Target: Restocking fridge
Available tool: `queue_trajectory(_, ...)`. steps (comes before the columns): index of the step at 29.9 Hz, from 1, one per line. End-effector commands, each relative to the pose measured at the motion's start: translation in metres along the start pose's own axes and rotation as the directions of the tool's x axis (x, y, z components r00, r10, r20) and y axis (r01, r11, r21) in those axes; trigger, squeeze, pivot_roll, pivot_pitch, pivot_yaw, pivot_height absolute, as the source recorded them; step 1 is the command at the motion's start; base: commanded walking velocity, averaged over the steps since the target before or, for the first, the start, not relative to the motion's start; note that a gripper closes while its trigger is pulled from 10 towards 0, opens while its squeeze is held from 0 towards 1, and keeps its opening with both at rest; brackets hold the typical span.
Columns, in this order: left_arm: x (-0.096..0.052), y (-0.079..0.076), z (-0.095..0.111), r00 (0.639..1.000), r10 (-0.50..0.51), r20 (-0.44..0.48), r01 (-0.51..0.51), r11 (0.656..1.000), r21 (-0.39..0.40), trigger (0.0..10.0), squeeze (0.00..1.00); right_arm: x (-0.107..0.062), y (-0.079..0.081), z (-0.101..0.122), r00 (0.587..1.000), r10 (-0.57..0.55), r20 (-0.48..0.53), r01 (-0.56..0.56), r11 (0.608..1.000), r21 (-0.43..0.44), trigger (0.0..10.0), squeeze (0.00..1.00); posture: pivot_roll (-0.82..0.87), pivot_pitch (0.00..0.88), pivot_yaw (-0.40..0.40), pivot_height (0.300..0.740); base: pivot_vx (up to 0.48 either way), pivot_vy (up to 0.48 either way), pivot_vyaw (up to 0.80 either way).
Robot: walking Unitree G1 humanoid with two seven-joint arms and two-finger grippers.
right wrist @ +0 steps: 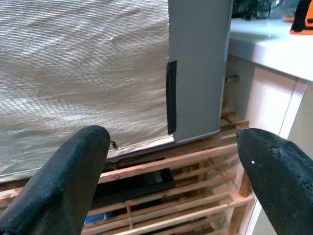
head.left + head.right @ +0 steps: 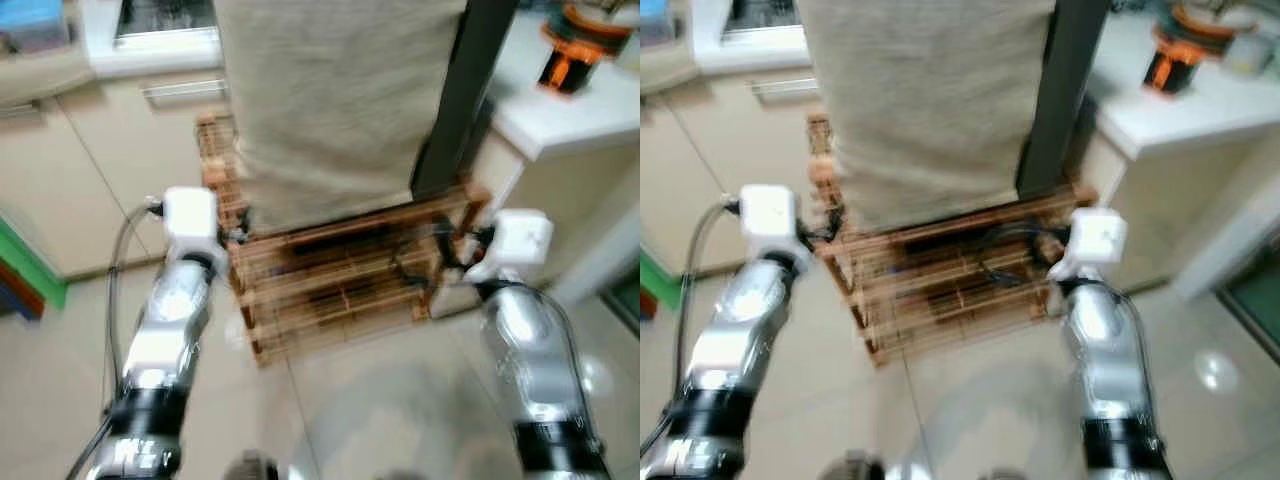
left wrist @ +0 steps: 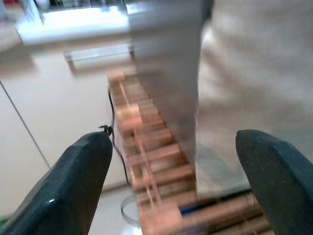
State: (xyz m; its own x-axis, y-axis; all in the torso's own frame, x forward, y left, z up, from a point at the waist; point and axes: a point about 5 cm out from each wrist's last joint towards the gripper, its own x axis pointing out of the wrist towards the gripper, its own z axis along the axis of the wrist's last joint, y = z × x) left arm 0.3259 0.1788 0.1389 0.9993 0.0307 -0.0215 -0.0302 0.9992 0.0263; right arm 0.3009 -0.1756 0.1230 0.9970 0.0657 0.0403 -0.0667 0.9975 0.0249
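Observation:
A fridge draped in a beige cloth (image 2: 330,100) stands in front of me on a low wooden slatted rack (image 2: 340,280). Its bare grey side (image 1: 198,68) carries a strip of black tape. Both silver arms reach forward at the level of the rack. My left gripper (image 3: 173,142) is open with nothing between its fingers, and it points at the fridge's left front corner and the rack's left end. My right gripper (image 1: 171,137) is also open and empty, facing the cloth's lower edge and the grey side. The head views are blurred.
A white counter (image 2: 560,110) with an orange and black appliance (image 2: 575,50) stands close on the right. Cream cabinets (image 2: 100,150) line the left, with a green and red object (image 2: 25,270) at the edge. Pale tiled floor (image 2: 380,400) lies beneath me.

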Motion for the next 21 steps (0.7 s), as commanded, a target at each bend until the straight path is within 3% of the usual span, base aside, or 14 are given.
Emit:
queue_trajectory(1,-0.001,-0.007,0.0,1.0,-0.03,0.009,0.03,0.999,-0.03,10.0,0.0,-0.003,-0.009,-0.002,0.999,-0.032,-0.004,0.032,0.999,-0.008,10.0,0.0,-0.12,0.014,0.027,0.74,0.0,0.48,-0.76)
queue_trajectory(8,-0.01,-0.012,0.008,0.993,-0.098,0.069,0.102,0.993,-0.062,10.0,0.0,-0.003,-0.006,-0.007,0.999,-0.033,-0.008,0.033,0.999,0.0,10.0,0.0,-0.11,0.01,0.034,0.74,0.0,0.479,-0.75)
queue_trajectory(11,-0.015,-0.011,0.006,0.993,-0.1,0.063,0.104,0.993,-0.062,10.0,0.0,-0.003,-0.006,-0.009,0.999,-0.033,-0.014,0.033,0.999,0.001,10.0,0.0,-0.1,0.005,0.036,0.74,0.0,0.472,-0.73)
queue_trajectory(21,-0.012,-0.005,0.005,0.997,-0.066,0.048,0.067,0.998,-0.018,10.0,0.0,0.0,-0.005,-0.009,1.0,-0.025,-0.008,0.025,1.0,0.004,10.0,0.0,-0.09,0.005,0.028,0.74,0.0,0.477,-0.72)
